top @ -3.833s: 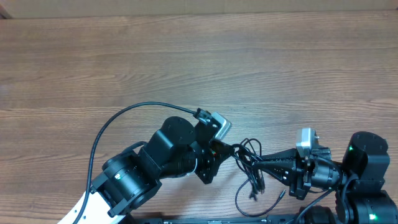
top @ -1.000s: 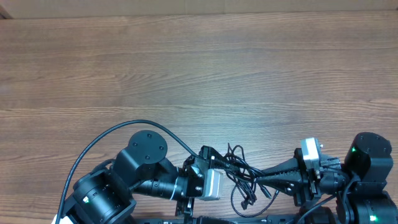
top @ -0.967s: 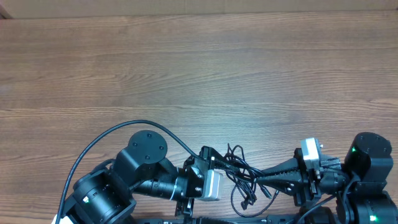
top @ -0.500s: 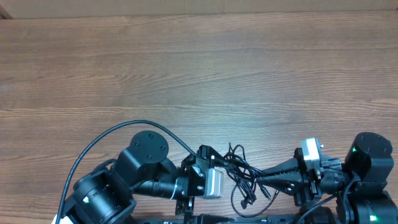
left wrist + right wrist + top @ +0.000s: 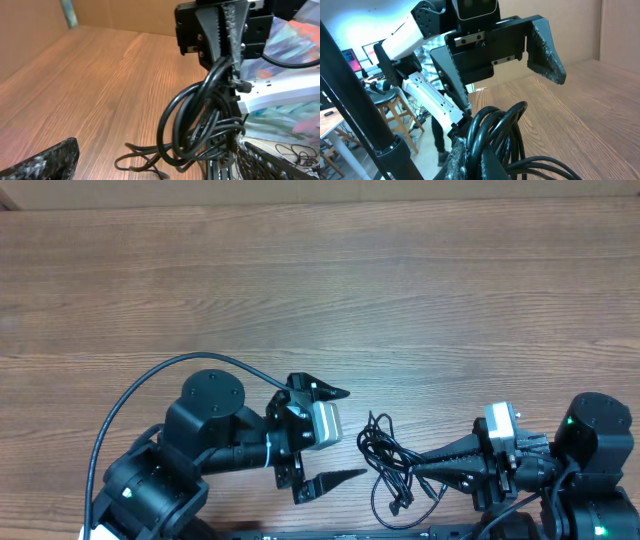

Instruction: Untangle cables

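The cables (image 5: 385, 462) are a small tangle of thin black loops near the table's front edge. My right gripper (image 5: 418, 466) is shut on the tangle's right side and holds it up in the air. In the right wrist view the loops (image 5: 496, 129) rise from between my shut fingers (image 5: 469, 159). My left gripper (image 5: 342, 436) is open wide just left of the tangle, apart from it. In the left wrist view the bundle (image 5: 200, 117) hangs ahead of the left gripper (image 5: 157, 167), with loose ends (image 5: 142, 159) dangling above the wood.
A thick black arm wire (image 5: 150, 385) arcs over the table left of the left arm. The wooden table (image 5: 320, 290) stretches away behind both arms. The right arm's base (image 5: 590, 445) sits at the front right corner.
My left gripper has drawn back up and to the left from the tangle and turned its wrist, so both spread fingers now show from above. The right gripper and the cables have barely moved.
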